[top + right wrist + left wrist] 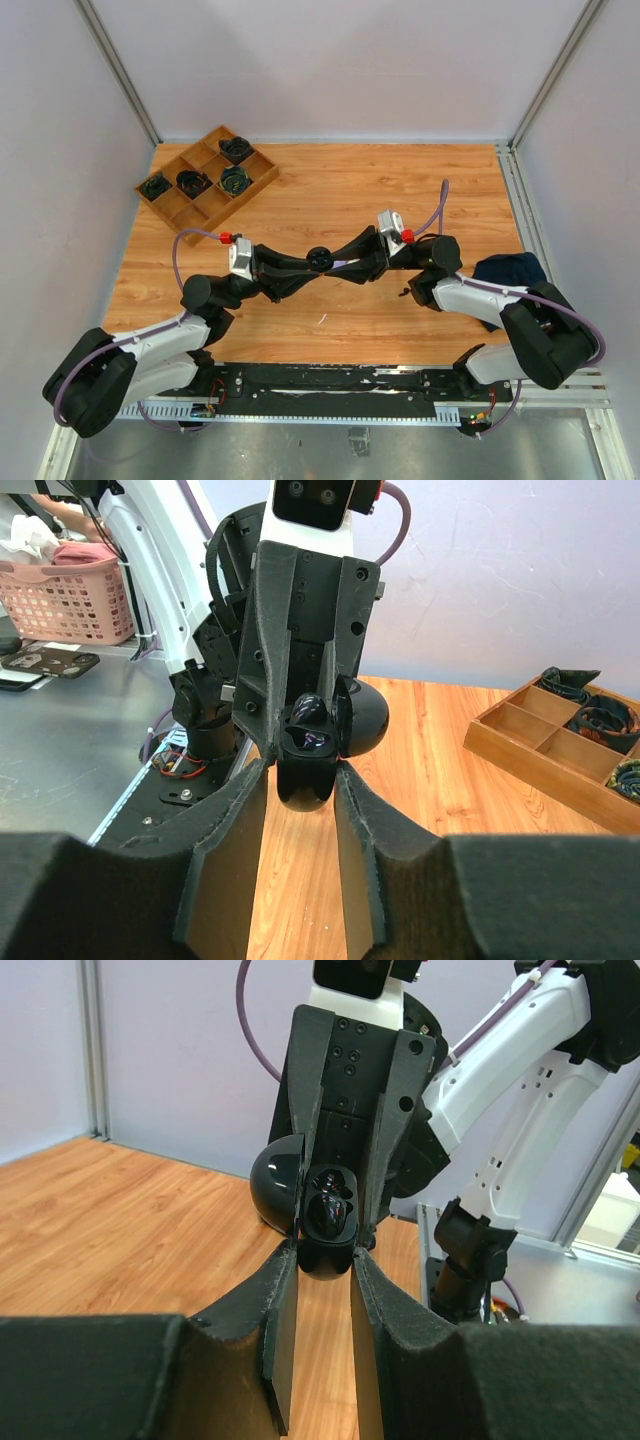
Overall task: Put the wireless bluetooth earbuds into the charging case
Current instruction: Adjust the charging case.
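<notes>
A round black charging case (pixel 318 258) hangs in mid-air over the table's middle, its lid (pixel 365 720) swung open. My left gripper (pixel 308 264) and my right gripper (pixel 333 262) meet it from opposite sides, and the left is shut on its body while the right is still closing. In the left wrist view the case (pixel 325 1250) sits between my left gripper's (pixel 325 1252) pads, and a glossy black earbud (pixel 330 1208) lies in its well. In the right wrist view the case (pixel 305 775) sits between my right gripper's (pixel 303 770) pads, with the earbud (pixel 310 710) sticking up from the well. Another black earbud lies on the table by my right arm.
A wooden compartment tray (pixel 190 205) with black coiled cables stands at the back left and also shows in the right wrist view (pixel 520 745). A dark blue cloth (pixel 510 272) lies at the right edge. A pink basket (pixel 65 590) stands off the table.
</notes>
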`<move>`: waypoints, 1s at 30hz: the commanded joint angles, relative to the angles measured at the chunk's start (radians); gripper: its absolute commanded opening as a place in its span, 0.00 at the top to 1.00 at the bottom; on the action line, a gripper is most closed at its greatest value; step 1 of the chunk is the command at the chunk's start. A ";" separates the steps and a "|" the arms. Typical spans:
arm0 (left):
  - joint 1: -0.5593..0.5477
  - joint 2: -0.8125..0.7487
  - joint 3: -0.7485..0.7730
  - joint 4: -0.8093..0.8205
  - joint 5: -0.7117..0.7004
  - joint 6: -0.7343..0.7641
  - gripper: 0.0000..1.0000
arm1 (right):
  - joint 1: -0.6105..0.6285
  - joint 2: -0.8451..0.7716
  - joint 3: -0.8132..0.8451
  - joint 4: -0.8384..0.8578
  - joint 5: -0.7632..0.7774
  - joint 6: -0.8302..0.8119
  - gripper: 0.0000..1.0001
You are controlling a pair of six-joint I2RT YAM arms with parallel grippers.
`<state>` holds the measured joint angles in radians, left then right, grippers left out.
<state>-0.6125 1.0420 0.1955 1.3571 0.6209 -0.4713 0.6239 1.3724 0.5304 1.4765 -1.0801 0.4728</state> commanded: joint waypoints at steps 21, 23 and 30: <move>0.003 -0.045 0.016 -0.083 -0.011 0.034 0.68 | 0.002 -0.022 0.020 0.056 0.016 0.021 0.90; 0.003 -0.037 0.022 -0.086 -0.011 0.029 0.65 | 0.008 -0.024 0.019 0.057 0.029 0.017 0.92; 0.003 -0.014 0.022 -0.060 -0.013 0.004 0.61 | 0.017 -0.031 0.008 0.056 0.061 -0.002 0.95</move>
<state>-0.6125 1.0187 0.1963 1.2762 0.6193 -0.4538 0.6243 1.3670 0.5304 1.4761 -1.0451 0.4896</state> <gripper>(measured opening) 0.384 0.259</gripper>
